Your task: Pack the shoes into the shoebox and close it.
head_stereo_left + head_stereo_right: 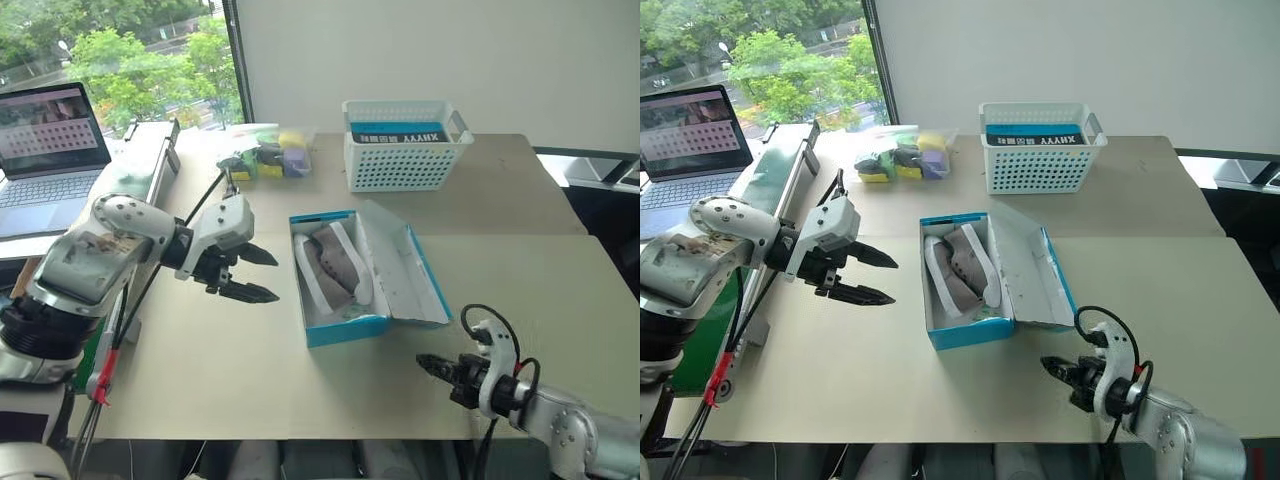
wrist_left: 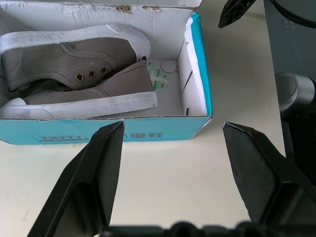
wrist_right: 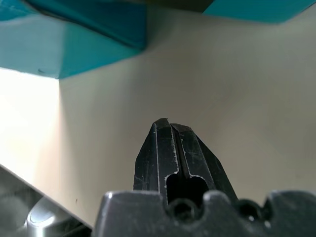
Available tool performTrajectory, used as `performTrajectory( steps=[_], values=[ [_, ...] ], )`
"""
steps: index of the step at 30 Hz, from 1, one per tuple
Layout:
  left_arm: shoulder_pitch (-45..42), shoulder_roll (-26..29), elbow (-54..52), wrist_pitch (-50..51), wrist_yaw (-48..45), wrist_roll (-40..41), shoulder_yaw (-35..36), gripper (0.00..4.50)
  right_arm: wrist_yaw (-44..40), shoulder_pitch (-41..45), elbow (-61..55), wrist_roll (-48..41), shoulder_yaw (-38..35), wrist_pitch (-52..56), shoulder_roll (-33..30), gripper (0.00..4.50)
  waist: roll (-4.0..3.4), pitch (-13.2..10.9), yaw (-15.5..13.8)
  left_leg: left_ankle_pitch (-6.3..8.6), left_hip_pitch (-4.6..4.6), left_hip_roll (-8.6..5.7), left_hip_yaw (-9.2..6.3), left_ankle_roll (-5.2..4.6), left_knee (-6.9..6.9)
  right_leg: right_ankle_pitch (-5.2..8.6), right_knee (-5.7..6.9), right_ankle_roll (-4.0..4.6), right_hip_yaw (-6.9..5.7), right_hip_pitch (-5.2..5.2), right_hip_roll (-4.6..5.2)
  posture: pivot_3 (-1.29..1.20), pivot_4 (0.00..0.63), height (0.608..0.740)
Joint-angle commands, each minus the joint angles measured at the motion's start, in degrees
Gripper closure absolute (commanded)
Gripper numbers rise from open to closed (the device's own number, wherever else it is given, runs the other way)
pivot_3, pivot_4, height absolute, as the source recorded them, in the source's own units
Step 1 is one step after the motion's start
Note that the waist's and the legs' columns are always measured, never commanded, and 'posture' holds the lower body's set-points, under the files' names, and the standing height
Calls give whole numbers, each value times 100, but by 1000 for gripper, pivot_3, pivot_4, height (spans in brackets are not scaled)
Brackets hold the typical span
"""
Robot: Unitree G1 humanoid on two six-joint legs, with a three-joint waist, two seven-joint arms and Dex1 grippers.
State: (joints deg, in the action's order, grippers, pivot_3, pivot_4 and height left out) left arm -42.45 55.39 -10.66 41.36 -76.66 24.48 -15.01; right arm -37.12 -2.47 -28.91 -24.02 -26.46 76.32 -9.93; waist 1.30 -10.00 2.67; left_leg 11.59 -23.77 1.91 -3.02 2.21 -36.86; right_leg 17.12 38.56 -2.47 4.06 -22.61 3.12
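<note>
From the head views, the shoebox (image 1: 345, 290) sits mid-table (image 1: 520, 200) with its lid open and the shoes (image 1: 335, 265) inside. The left wrist view shows the left gripper (image 2: 170, 153) spread and empty beside the shoebox. The right wrist view shows the right gripper (image 3: 170, 126) clenched on nothing near the shoebox's corner.

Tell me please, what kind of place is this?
Probably an office or lab workroom: a plain beige table by a large window, an open laptop on a side desk, and a white basket behind the shoebox.
</note>
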Motion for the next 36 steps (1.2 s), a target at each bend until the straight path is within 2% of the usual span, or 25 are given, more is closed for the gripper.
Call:
performTrajectory(
  steps=[1, 5, 11, 15, 17, 21, 24, 26, 32, 36],
  values=[
    [-188, 171, -96, -63, -136, -152, 74, 1124, 564, 502, 656, -261, -570, -735, 543, 4479, -2, -1, -1, 0, 0, -1, 0, 0, 2, -4, 2, 6, 0, -1, 1, 0, 150, 740],
    [-307, 194, -8, -84, -216, -251, 93, 1124, 1100, 977, 1392, -499, -1005, -1341, 971, 4479, -4, -2, -27, 0, -1, -2, -1, 0, 4, -4, 1, 7, -1, -2, 2, 0, 150, 740],
    [-333, 236, -71, -19, -280, -271, 148, 1124, 1551, 1366, 2106, -982, -1401, -2120, 1226, 4479, -4, -2, -1, 0, 1, -1, -3, 0, 4, -5, 4, 9, -2, 1, 1, 0, 150, 740],
    [-332, 239, -139, 35, -277, -254, 165, 1124, 1412, 1543, 2335, -1544, -1564, -2811, 1258, 4479, -6, -3, 7, 0, 10, 0, -2, 0, 3, -5, 7, 9, 0, 7, 1, 0, 150, 740],
    [-340, 244, -139, 36, -287, -256, 167, 1124, 1229, 1513, 2259, -1731, -1398, -2937, 1184, 4479, -9, -5, 2, 0, 7, -1, -2, 0, 4, -5, 7, 8, 0, 5, 1, 0, 150, 740],
    [-331, 263, -129, -66, -293, -356, 120, 1124, 557, 1073, 1696, -1706, -268, -2787, 721, 4479, -10, -6, 5, 0, 3, -1, -2, 0, 5, -5, 6, 8, 0, 1, 1, 0, 150, 740],
    [-290, 250, -140, -126, -297, -421, 98, 1124, 407, 958, 1173, -2011, 176, -2703, 510, 4479, -12, -7, 14, 0, 3, 0, -3, 0, 6, -5, 9, 8, -1, 0, -1, 0, 150, 740],
    [-259, 234, -147, -162, -302, -470, 85, 1124, 329, 933, 899, -1814, 511, -2903, 229, 4479, -13, -7, 16, 0, 4, -1, -1, 0, 5, -5, 11, 8, 1, 0, 0, 0, 150, 740],
    [-177, 176, -164, -298, -272, -628, 28, 1124, 542, 1374, 708, -1908, 628, -3181, -273, 4479, -12, -7, -10, 0, 3, -2, -3, 0, 3, -4, 9, 7, -1, 1, 0, 0, 150, 740],
    [-136, 132, -164, -315, -218, -680, 51, 1124, 532, 1750, 656, -1949, 843, -2925, -751, 4479, -12, -7, -6, 0, 1, -2, -3, 0, 3, -4, 8, 7, -1, 0, 0, 0, 150, 740]
  ],
)
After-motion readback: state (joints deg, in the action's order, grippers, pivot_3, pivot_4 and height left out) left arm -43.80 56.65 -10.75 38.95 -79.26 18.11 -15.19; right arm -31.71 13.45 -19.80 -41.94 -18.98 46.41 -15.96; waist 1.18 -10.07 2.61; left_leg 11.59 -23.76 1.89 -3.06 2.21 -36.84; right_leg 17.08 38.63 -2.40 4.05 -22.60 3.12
